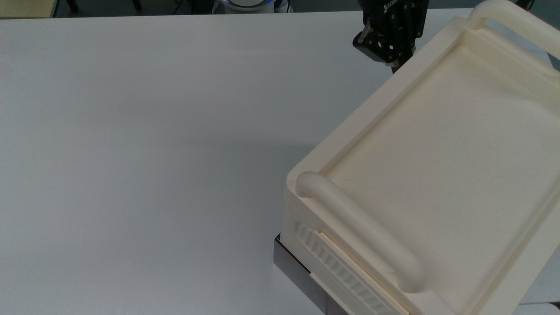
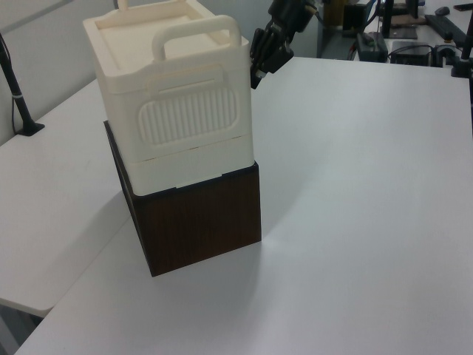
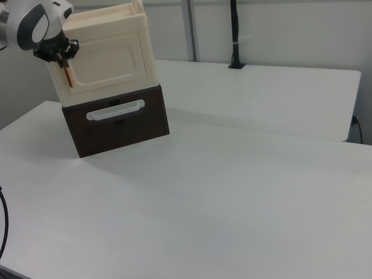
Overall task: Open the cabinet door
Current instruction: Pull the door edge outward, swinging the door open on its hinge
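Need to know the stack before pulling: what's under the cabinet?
The cabinet sits on a dark brown box with a pale front handle. The box's inside is hidden.

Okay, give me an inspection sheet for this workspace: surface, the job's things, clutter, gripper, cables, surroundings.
Surface: white table, bare apart from the cabinet.
Job's things: cream cabinet stands on a dark brown base; the cabinet door looks shut and flush in the right view, with a copper-orange strip at the right view's left end.
Clutter: nothing seen.
Gripper: gripper sits at the door's strip end, by the cabinet's upper corner; contact cannot be told.
Cables: a dark cable at the right view's left edge.
Surroundings: a second white table with a black pole; desks with equipment beyond in the left view.
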